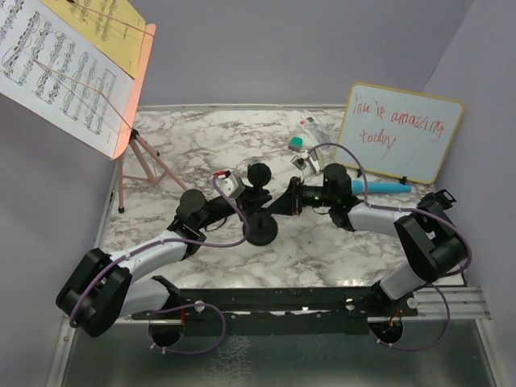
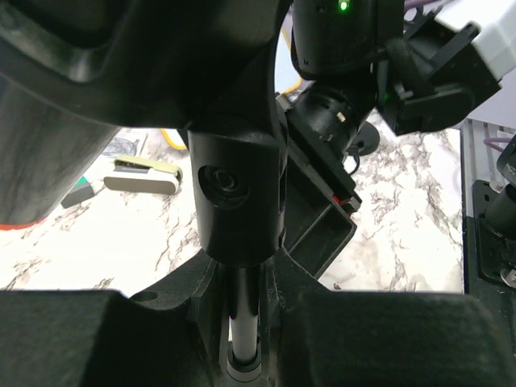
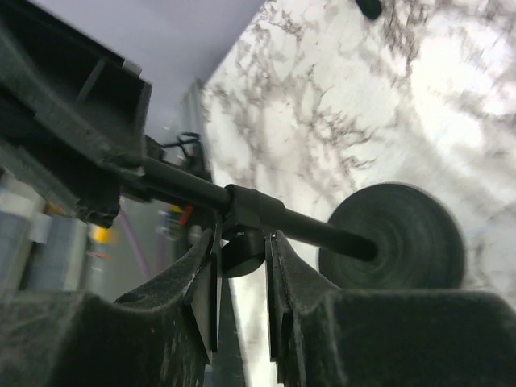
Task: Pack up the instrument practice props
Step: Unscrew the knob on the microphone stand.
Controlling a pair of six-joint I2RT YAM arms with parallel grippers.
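Lavender walls [image 1: 282, 48] enclose the marble table [image 1: 201, 145], whiteboard [image 1: 399, 133] at two o'clock. The left gripper [image 2: 242, 339] and right gripper [image 3: 242, 266] clench the mic pole [image 3: 314, 227].

Bright even light, blurry wrist close-ups

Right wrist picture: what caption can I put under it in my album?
Right gripper pinching the black mic pole above its round base.
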